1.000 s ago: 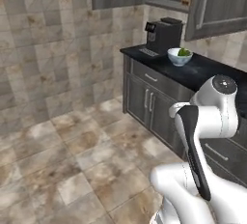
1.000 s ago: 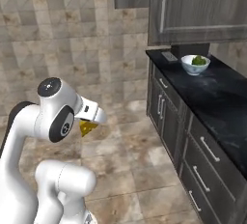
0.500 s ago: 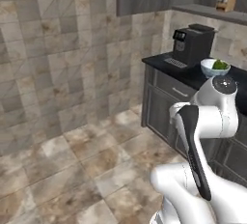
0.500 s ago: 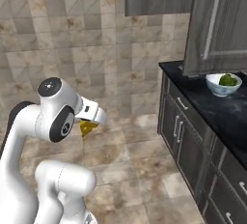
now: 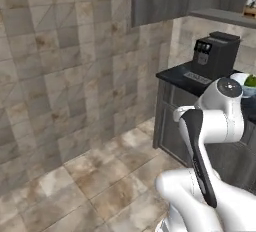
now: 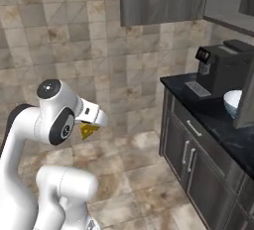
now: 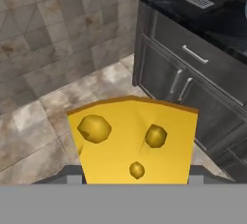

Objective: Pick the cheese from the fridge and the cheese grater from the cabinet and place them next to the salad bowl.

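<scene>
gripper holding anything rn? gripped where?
Yes, the cheese. The gripper holds its lower end in the hand view, with the wide end pointing away; the finger contact itself is hidden behind the wedge.

Beige-grey stone tiles are covering the wall [image 5: 60,66] and mottled tiles are covering the floor [image 5: 100,186]. A black countertop [image 6: 198,102] is topping dark cupboards with bar handles [image 6: 191,147]. A black coffee machine [image 6: 225,73] is standing upright on it.
</scene>
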{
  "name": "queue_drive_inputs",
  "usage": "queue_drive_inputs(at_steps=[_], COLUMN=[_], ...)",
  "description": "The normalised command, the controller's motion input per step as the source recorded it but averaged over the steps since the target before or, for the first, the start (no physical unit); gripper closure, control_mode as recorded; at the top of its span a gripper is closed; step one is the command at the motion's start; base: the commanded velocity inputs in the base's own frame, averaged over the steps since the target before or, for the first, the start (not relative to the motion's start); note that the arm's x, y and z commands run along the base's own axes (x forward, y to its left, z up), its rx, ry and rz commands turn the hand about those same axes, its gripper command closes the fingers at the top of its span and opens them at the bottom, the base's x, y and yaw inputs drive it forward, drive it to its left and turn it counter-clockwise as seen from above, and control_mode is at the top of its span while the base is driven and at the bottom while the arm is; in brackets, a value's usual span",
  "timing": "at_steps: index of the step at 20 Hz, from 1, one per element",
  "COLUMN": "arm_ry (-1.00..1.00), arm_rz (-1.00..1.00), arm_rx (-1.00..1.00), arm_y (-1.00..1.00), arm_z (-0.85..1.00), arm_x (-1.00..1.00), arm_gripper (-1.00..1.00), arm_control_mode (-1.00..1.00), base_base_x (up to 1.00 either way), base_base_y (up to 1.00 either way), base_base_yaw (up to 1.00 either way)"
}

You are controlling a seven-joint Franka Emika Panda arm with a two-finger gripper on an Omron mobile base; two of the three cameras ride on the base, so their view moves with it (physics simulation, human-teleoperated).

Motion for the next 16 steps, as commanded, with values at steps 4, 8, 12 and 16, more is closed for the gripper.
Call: queue_drive_inputs(at_steps=[4,8,12,16], arm_ry=[0.00,0.00,0.00,0.00], arm_rz=[0.00,0.00,0.00,0.00], arm_rx=[0.00,0.00,0.00,0.00], arm_y=[0.00,0.00,0.00,0.00], arm_z=[0.00,0.00,0.00,0.00], arm_x=[0.00,0.00,0.00,0.00], arm_gripper=[1.00,1.00,1.00,1.00], arm_control_mode=[1.00,1.00,1.00,1.00], base_base_x=[0.91,0.76,0.60,0.54], base_base_y=[0.00,0.00,0.00,0.00], base_base_yaw=[-0.61,-0.63,-0.66,-0.68])
